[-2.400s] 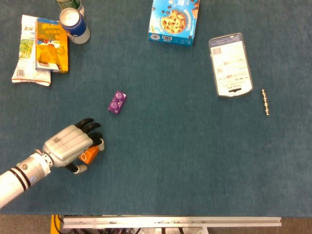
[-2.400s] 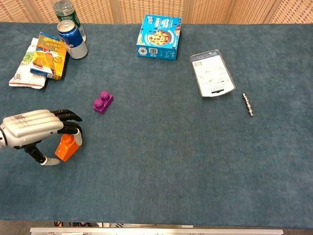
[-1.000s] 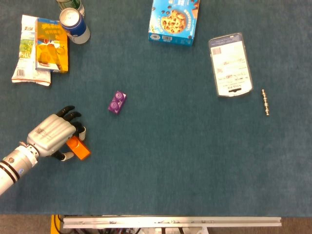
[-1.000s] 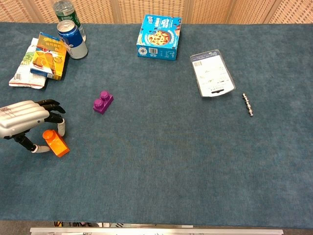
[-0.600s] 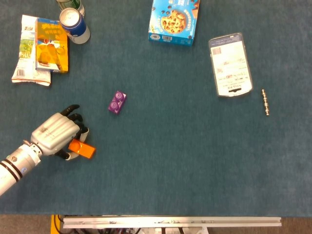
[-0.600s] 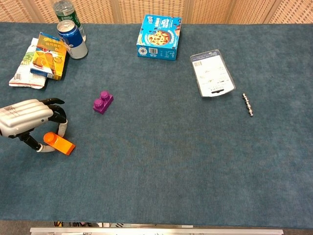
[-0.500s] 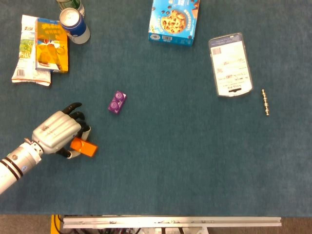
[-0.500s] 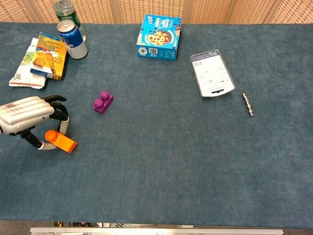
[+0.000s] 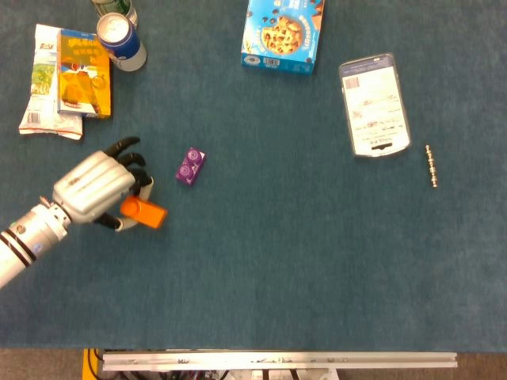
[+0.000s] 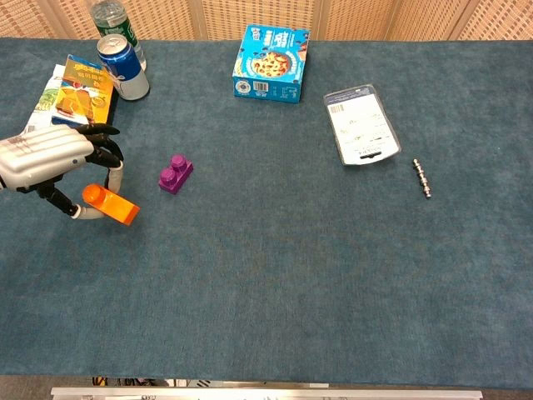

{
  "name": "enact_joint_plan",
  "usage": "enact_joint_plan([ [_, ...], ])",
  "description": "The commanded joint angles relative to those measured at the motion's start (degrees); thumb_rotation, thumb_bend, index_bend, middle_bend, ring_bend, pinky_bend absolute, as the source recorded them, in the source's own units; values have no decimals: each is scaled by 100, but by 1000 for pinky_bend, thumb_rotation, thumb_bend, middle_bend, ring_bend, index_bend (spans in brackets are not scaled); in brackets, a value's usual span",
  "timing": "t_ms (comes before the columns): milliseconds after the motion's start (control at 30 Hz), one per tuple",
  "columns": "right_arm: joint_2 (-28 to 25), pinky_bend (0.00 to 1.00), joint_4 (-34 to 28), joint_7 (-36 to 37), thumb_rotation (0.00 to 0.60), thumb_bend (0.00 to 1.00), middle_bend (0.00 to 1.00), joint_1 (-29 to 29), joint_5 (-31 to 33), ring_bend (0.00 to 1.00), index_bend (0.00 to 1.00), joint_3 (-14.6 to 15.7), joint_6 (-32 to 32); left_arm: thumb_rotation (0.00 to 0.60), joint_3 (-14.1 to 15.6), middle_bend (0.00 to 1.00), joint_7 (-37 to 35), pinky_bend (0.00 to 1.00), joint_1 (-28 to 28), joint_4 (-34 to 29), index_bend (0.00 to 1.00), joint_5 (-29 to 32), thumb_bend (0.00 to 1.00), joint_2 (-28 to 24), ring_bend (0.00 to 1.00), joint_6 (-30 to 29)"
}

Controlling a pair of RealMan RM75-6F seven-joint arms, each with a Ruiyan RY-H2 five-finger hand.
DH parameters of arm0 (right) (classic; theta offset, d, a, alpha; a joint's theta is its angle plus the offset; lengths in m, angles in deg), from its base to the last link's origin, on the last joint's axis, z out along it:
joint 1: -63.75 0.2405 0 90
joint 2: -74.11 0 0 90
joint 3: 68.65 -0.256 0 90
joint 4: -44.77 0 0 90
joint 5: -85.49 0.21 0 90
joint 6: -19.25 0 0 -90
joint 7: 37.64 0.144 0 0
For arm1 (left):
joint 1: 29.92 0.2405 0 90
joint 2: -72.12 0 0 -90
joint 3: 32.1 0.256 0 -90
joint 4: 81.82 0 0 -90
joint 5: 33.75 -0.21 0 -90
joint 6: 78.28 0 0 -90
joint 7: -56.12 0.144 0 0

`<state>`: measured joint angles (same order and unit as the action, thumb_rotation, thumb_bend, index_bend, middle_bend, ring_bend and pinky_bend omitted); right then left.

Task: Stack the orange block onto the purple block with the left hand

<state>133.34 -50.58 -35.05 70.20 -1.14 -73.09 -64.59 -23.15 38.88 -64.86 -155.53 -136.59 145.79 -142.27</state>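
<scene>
Orange is the colour I look at first, because my left hand (image 9: 99, 192) has the orange block (image 9: 143, 213) pinched between its thumb and fingers, with most of the block sticking out past the fingertips toward the right. From the chest view the block looks lifted a little off the blue surface (image 9: 277, 261), tipped on a slant, but I can't be fully sure it is clear of the cloth. So I think the picking-up part is done. What is left is to carry the block over, set it on top of the purple block (image 9: 190, 166), and let go. The purple block sits near the hand, just past the fingertips and a bit further away from me, with a small gap between it and the orange one; they do not touch. I will need to turn the orange block level before I put it down, or it may slide off. My right hand does not show in either view. Counting things: one orange block, one purple block, one can (image 9: 120, 39), one bottle (image 10: 113, 18) behind the can, one blue cookie box (image 9: 283, 33), one flat clear packet (image 9: 374, 104), one small metal rod (image 9: 431, 165), and two snack packs (image 9: 67, 79) stacked beyond the hand.
</scene>
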Motion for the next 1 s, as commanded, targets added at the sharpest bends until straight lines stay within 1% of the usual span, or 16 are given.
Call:
enact_joint_plan([
  [33,2,469,5,8,600,204,507,0,-2,436,506,1,1,600,-66,517,-43,70,-48,-38,510,93,202,-51,250,35],
  [400,6,469,32,31,600,204,507,-11,0,436,506,7,-5,600,-265,504,-82,70,-182,-67,500,562,202,-59,249,426],
  [633,6,469,33,21,600,205,507,-8,2,436,506,7,3,600,-405,501,-69,70,-303,-62,495,707,201,24,249,569],
  [1000,8,469,85,68,600,204,507,-26,31,436,506,10,3,600,-680,499,224,70,-605,-197,493,1091,202,195,249,1082],
])
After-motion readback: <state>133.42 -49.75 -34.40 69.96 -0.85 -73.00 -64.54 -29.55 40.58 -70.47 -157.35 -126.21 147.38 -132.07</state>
